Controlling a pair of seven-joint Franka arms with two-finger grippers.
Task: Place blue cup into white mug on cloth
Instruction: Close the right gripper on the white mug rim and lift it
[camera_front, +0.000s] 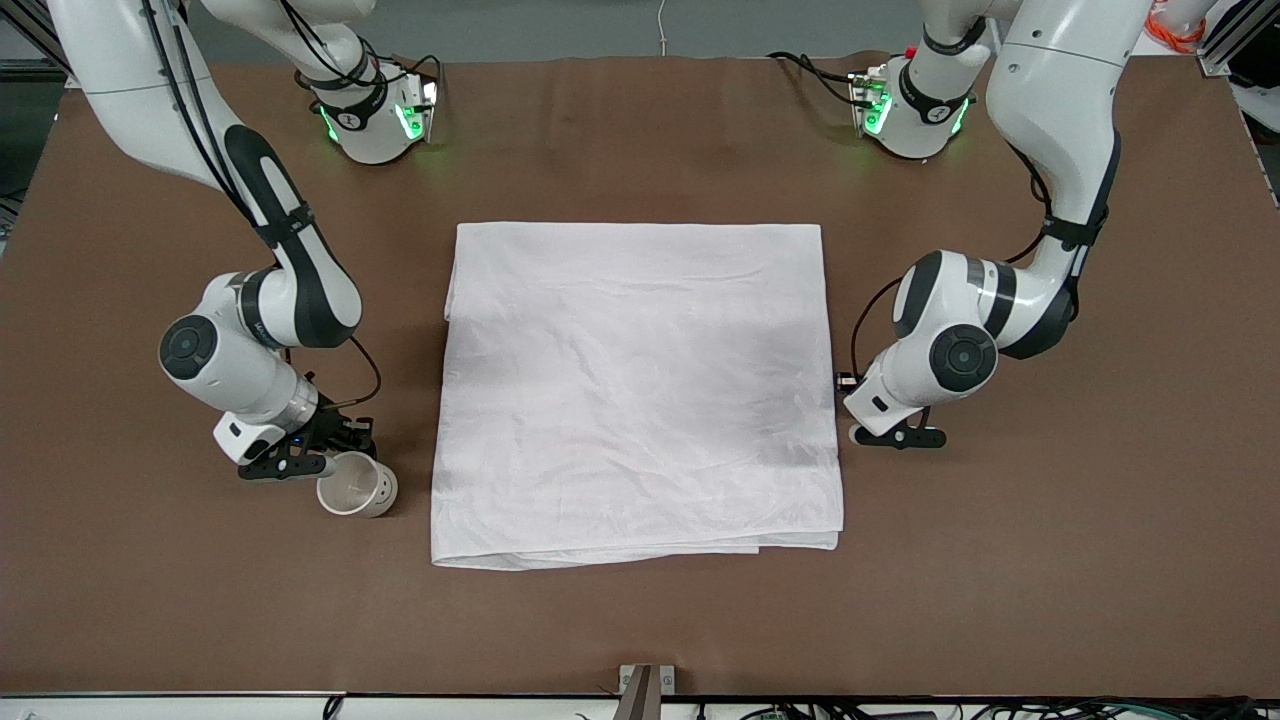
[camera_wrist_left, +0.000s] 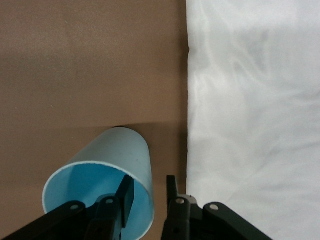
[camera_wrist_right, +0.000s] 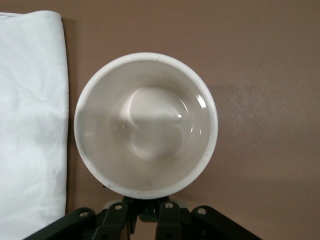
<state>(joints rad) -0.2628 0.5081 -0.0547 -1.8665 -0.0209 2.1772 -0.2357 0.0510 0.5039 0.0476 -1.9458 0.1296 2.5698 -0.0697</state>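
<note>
Left tool (camera_wrist_left: 149, 192) pinching blue cup (camera_wrist_left: 107, 175) rim; right tool (camera_wrist_right: 145, 212) at white mug (camera_wrist_right: 146, 125)

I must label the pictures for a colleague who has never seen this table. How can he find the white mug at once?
Start at the large white cloth in the middle of the brown table. Go off its edge toward the right arm's end: the white mug stands there on bare table, with the right claw at its rim. It is cream-white and wide, while the blue cup is light blue.
</note>
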